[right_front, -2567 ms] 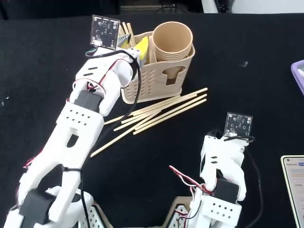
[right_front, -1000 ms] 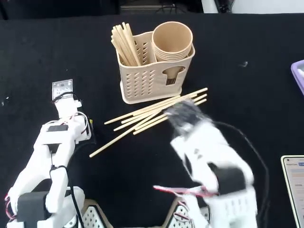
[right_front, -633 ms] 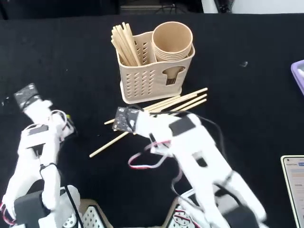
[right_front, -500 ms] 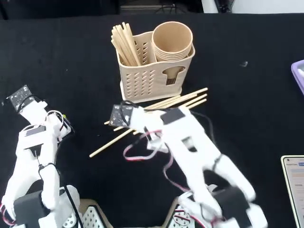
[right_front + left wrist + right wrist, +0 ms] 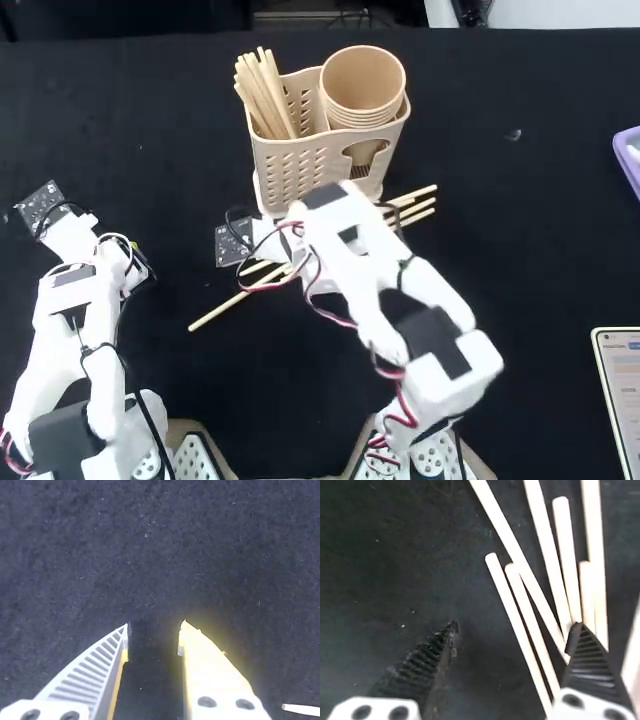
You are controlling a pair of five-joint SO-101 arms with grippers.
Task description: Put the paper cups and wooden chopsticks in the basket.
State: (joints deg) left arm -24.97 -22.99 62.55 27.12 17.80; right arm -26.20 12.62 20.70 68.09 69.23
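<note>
Two lots are already in the basket (image 5: 296, 166) in the high view. A stack of paper cups (image 5: 362, 85) fills its right compartment, and a bundle of wooden chopsticks (image 5: 262, 92) stands in its left one. Every cup I can see is inside. What is left, as I judge it, is the loose chopsticks (image 5: 426, 190) lying fanned on the table (image 5: 540, 260) just in front of the basket. The right arm (image 5: 370, 270) stretches over that fan, near the basket's front wall. The left arm (image 5: 75, 300) is well apart from the basket, off to its front left.

In the left wrist view, the left gripper (image 5: 154, 625) has its jaws parted with nothing between them, over bare black table well away from the basket.

In the right wrist view, the right gripper (image 5: 515, 627) is spread wide and holds nothing. One jaw is over bare cloth and the other is at the loose chopsticks (image 5: 519, 565), whose ends lie between the jaws. Whether it touches them I cannot tell.
</note>
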